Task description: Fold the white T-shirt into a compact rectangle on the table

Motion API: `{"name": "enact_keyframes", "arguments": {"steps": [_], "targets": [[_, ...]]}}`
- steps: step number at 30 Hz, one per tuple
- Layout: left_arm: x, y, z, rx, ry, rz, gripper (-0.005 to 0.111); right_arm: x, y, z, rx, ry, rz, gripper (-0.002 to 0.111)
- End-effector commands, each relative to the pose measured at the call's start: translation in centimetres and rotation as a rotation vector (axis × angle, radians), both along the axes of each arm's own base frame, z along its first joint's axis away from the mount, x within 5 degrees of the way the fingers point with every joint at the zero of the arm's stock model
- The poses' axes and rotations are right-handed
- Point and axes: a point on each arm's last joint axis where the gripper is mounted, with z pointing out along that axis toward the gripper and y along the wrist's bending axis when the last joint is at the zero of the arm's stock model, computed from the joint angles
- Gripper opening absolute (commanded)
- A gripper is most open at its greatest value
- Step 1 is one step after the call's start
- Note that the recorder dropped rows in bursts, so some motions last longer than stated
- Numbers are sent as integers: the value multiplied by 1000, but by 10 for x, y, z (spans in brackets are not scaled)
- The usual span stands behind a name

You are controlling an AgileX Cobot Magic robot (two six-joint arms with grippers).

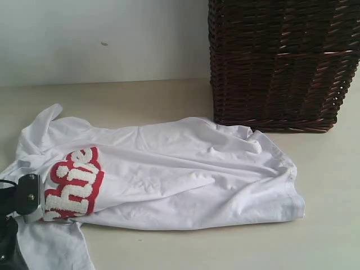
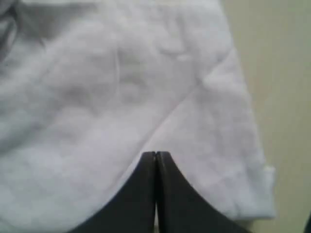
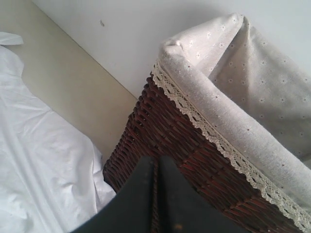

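The table (image 1: pixel 169 101) fills the lower two thirds of the exterior view, pale and flat, which suits it as the surface to fold on. The dark wicker basket (image 1: pixel 281 62) stands in the upper right, its base just touching the far edge of the cloth. Its pale lace-trimmed liner (image 3: pixel 233 82) shows only in the right wrist view.

The white T-shirt (image 1: pixel 185 174) lies rumpled across the middle and lower left. One side is already turned over onto the rest, so the red-outlined lettering (image 1: pixel 73 185) sits at the left and a sleeve trails toward the bottom left corner. It looks like a rough first fold, with creases to smooth and further folds to make before it forms a compact rectangle.

The left gripper (image 2: pixel 155 156) sits low at the bottom left edge of the exterior view beside the lettering, angled down over the fabric. Its jaws are pressed together, and no cloth shows between them. This looks like a pose for pressing or sliding rather than gripping.

The right gripper (image 3: pixel 156 160) is outside the exterior view. It is held raised beside the basket wall, clear of the shirt, with its jaws likewise closed on nothing.
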Motion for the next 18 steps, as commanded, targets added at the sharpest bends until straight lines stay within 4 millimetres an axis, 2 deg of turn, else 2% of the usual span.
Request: {"name": "enact_keyframes", "arguments": {"steps": [1,9,15,18], "targets": [[1,8,-14,88,26,-114,0,-1,0,2,24,-13,1,4],[-25,6,-15,45,241,-127,0,-2,0,3,33,-16,2,4],[-63,6,-24,-15,385,-119,0,-10,-1,10,53,-42,5,4],[-63,-3,-19,-87,381,-11,0,-16,-2,14,57,-58,6,4]]}}
